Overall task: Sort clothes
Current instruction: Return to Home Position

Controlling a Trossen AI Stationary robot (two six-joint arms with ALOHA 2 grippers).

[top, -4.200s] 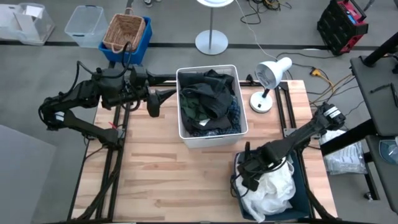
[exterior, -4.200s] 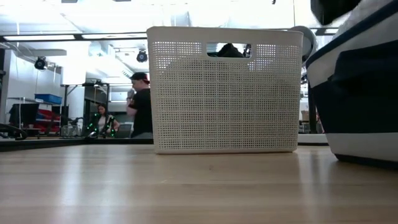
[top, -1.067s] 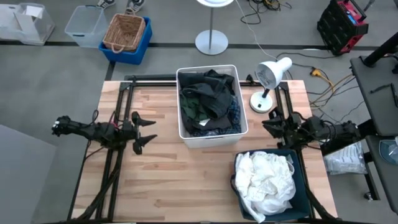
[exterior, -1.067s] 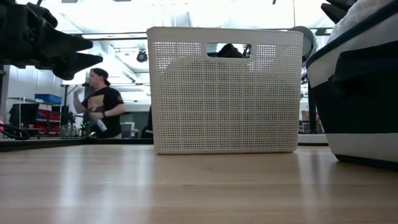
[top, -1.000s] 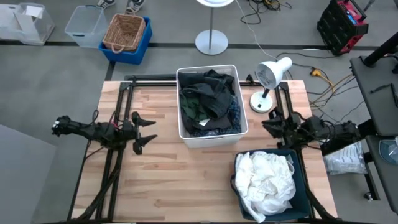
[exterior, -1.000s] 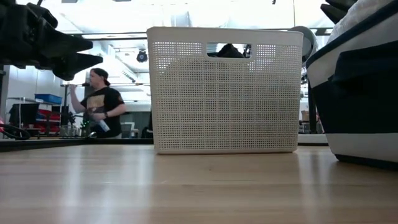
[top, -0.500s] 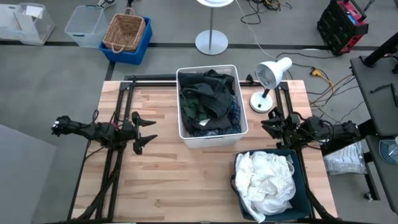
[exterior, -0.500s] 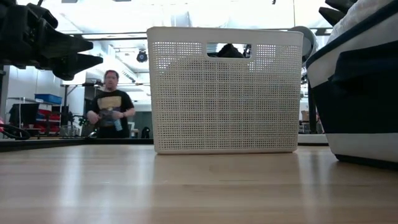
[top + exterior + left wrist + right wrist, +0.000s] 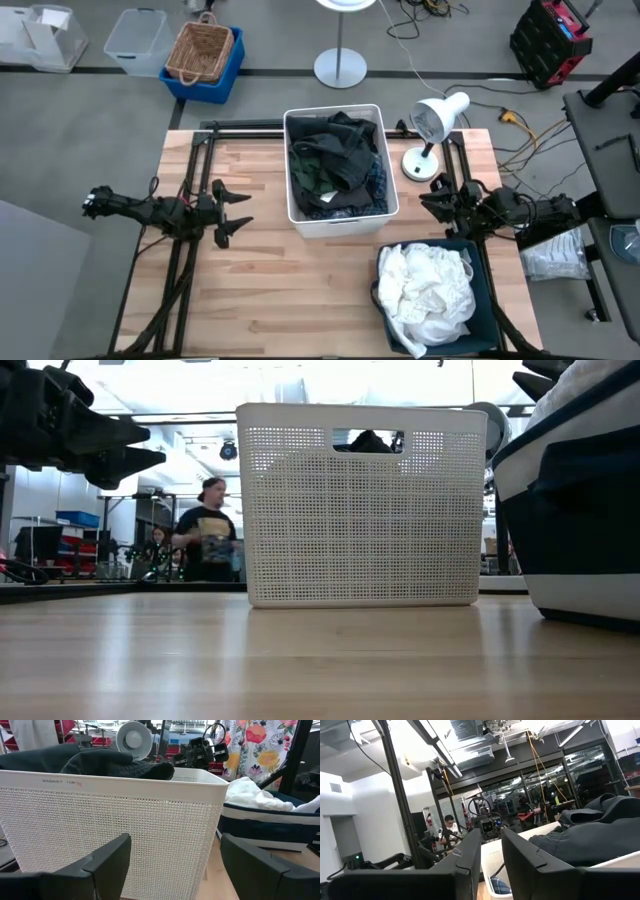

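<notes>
The white plastic bin [image 9: 291,170] stands at the table's far middle, holding dark clothes [image 9: 335,158]: black and dark green pieces, with a bit of blue plaid [image 9: 376,188] at its right wall. White clothes [image 9: 428,292] fill the dark blue bin [image 9: 486,300] at the near right. My left gripper [image 9: 244,211] hovers open and empty left of the white bin, pointing at it; the left wrist view [image 9: 175,865] shows the bin's wall ahead. My right gripper [image 9: 426,198] hovers open and empty right of the white bin, with a narrow gap between its fingers in the right wrist view [image 9: 490,840].
A white desk lamp [image 9: 432,128] stands at the far right corner, just beyond my right gripper. Bare wood [image 9: 270,290] lies at the table's near left. A person [image 9: 208,542] stands in the room beyond the table.
Both arms have moved: my left gripper has come down and my right gripper has risen. A person in the room behind the table has walked toward the right of the low view.
</notes>
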